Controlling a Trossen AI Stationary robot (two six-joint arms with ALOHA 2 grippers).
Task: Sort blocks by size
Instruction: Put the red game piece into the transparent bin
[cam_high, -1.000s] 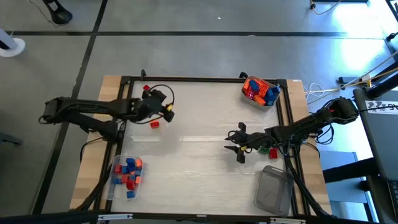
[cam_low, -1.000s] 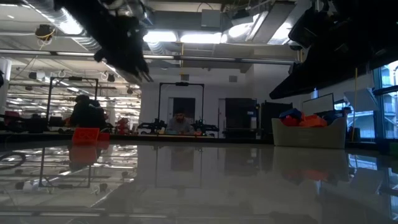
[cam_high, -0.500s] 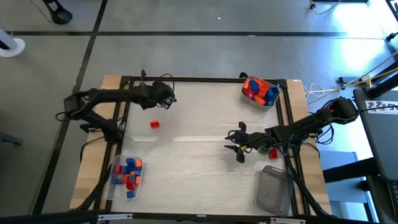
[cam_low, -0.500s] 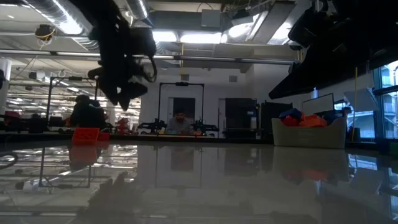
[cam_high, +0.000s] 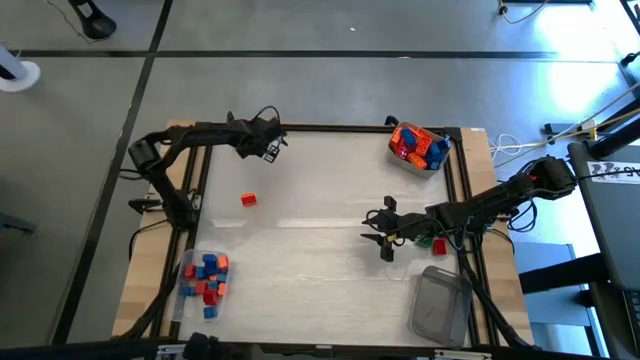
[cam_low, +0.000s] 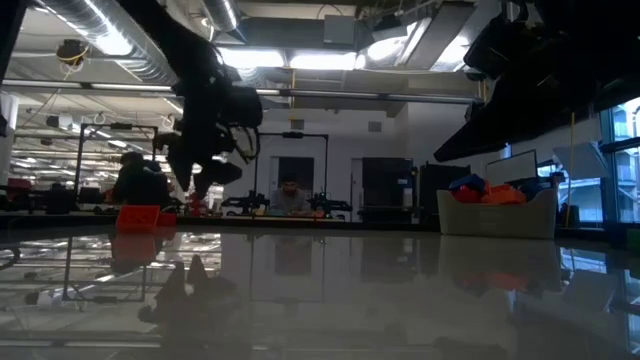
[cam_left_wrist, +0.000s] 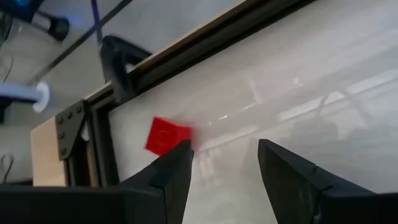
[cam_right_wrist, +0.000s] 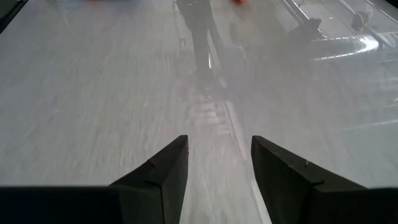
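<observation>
A small red block (cam_left_wrist: 165, 134) lies flat on the table near its far left corner, close to the frame rail. In the high view my left arm hides it. My left gripper (cam_left_wrist: 224, 152) (cam_high: 268, 147) hangs open just above the table, slanting down, with this block just beyond one fingertip and nothing between the fingers. A second red block (cam_high: 248, 199) lies on the table nearer the middle left. My right gripper (cam_high: 378, 233) (cam_right_wrist: 219, 155) waits open over the bare table at the middle right.
A clear tub (cam_high: 418, 147) of red, orange and blue blocks stands at the far right, and a second tub (cam_high: 205, 280) with several blocks stands at the near left. A tub without blocks (cam_high: 440, 305) is at the near right. A green block and a red block (cam_high: 432, 243) lie by the right arm.
My left gripper has swung from above the lone red block toward the table's far edge, come down and tipped from nearly level to slanting downward. It now hangs by the far left corner. The blocks have not moved.
</observation>
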